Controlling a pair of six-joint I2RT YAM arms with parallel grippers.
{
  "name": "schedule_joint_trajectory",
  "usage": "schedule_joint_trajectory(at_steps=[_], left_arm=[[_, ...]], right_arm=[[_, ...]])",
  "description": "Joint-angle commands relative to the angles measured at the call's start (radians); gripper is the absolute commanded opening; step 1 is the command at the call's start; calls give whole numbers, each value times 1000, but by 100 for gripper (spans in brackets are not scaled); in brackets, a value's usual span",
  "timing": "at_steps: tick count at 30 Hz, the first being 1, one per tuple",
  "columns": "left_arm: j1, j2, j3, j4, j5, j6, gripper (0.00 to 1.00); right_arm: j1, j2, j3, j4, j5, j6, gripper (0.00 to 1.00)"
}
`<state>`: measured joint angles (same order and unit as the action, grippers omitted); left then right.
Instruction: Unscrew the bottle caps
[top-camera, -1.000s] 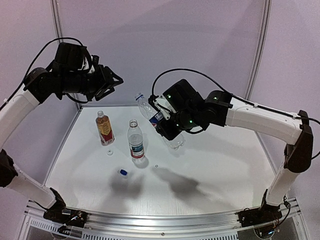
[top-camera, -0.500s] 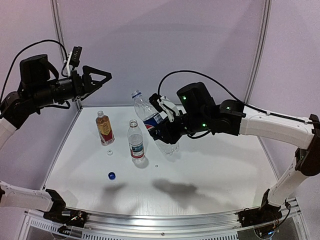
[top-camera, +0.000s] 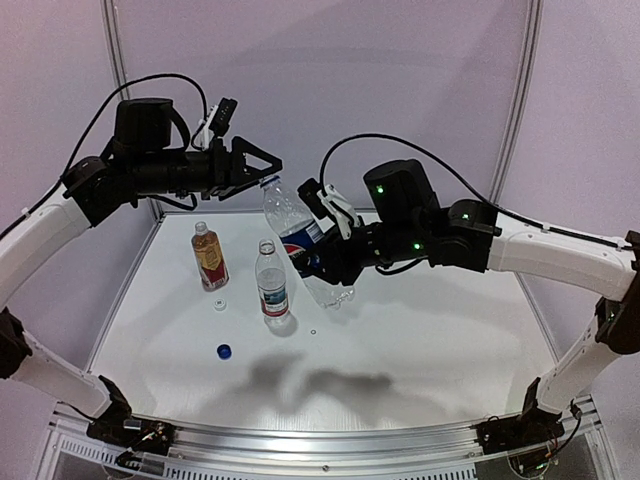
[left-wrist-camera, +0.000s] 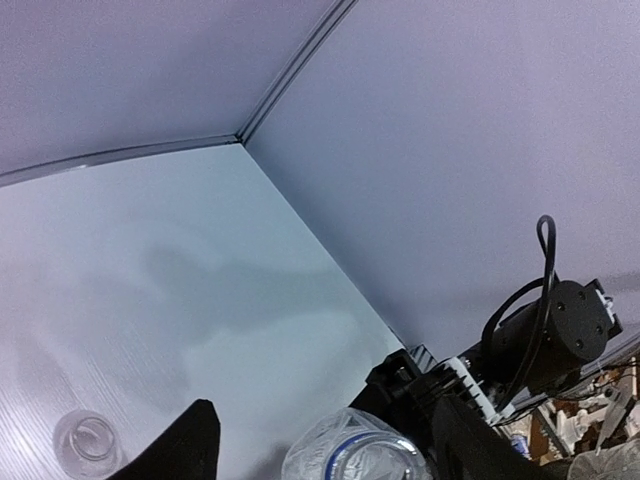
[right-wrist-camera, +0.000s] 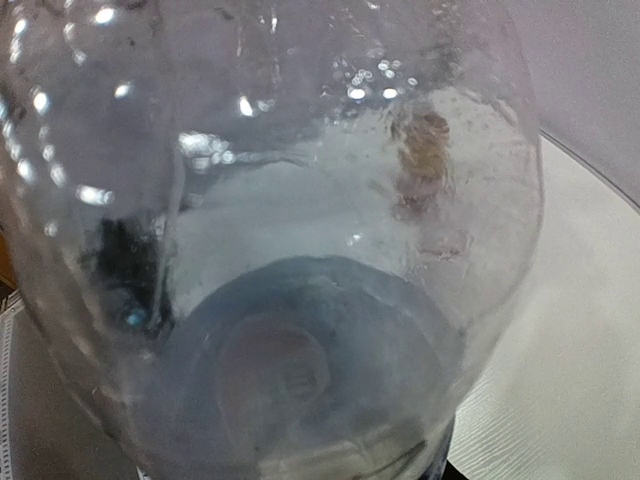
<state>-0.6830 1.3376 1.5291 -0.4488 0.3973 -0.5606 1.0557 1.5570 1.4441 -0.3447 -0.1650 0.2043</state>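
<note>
Top external: holding blue-label bottle (top-camera: 283, 212) tilted in midair, right end effector (top-camera: 312, 255) clamped on label; blue cap (top-camera: 224, 351) on tabletop (top-camera: 430, 320). Left wrist: left end effector (left-wrist-camera: 322, 445) spread around open bottle mouth; may bump neck, twist bottle loose. Right wrist: just bottle body; grip unseen, may slip.

No word is legible in any view. Left of centre, the blue-label bottle (top-camera: 298, 243) shows a reddish patch (too small to name); labels on the amber bottle (top-camera: 209, 258) and the clear standing bottle (top-camera: 271, 287) blur.
</note>
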Motion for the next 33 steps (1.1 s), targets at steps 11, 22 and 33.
schedule_joint_trajectory(at_steps=[11, 22, 33], left_arm=[[-38, 22, 25, 1, 49, 28, 46], [-29, 10, 72, -63, -29, 69, 4], [102, -166, 81, -248, -188, 188, 4]], right_arm=[[-2, -32, -9, 16, -4, 5, 35], [-1, -29, -1, 12, 113, 46, 89], [-2, -88, -49, 27, 203, 44, 99]])
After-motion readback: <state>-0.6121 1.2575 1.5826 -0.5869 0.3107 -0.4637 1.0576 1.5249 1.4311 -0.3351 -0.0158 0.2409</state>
